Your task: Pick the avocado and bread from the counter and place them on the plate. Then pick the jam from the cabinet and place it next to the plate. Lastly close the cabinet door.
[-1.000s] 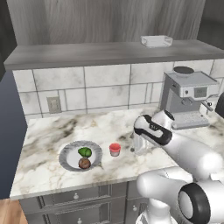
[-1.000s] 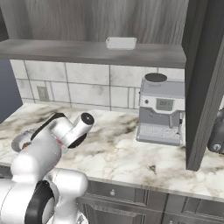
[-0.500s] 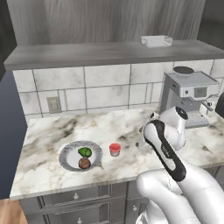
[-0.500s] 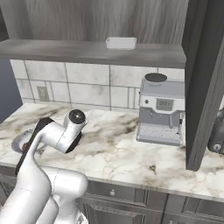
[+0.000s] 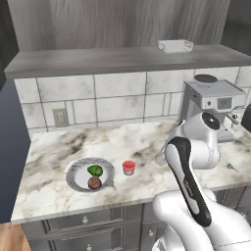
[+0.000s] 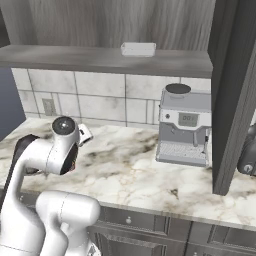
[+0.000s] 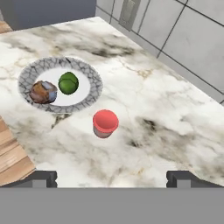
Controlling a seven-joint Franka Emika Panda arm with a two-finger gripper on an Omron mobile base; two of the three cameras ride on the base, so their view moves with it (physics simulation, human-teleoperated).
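On the white marble counter (image 5: 142,139) lies the plate (image 5: 73,169) (image 7: 94,81), and on it sit the green avocado (image 5: 95,170) (image 7: 68,83) and the brown bread (image 5: 94,183) (image 7: 43,92), side by side. The red jam (image 5: 129,167) (image 7: 105,123) stands upright on the counter just beside the plate's rim. My gripper (image 7: 111,177) hovers above and to the side of the jam, open, with nothing between its fingertips (image 7: 43,177). The dark cabinet door (image 6: 235,90) stands swung out at the right. The cabinet shelf (image 5: 122,59) runs above the tiles.
A white tray (image 5: 175,45) (image 6: 138,48) rests on the cabinet shelf. A silver coffee machine (image 5: 211,98) (image 6: 184,125) stands at the back right of the counter. A wall outlet (image 5: 61,116) sits in the tiled backsplash. A dark object (image 6: 247,150) shows past the door's edge.
The arm has lifted and pulled back to the right, away from the jam. The jam stays standing beside the plate. The jaws remain wide.
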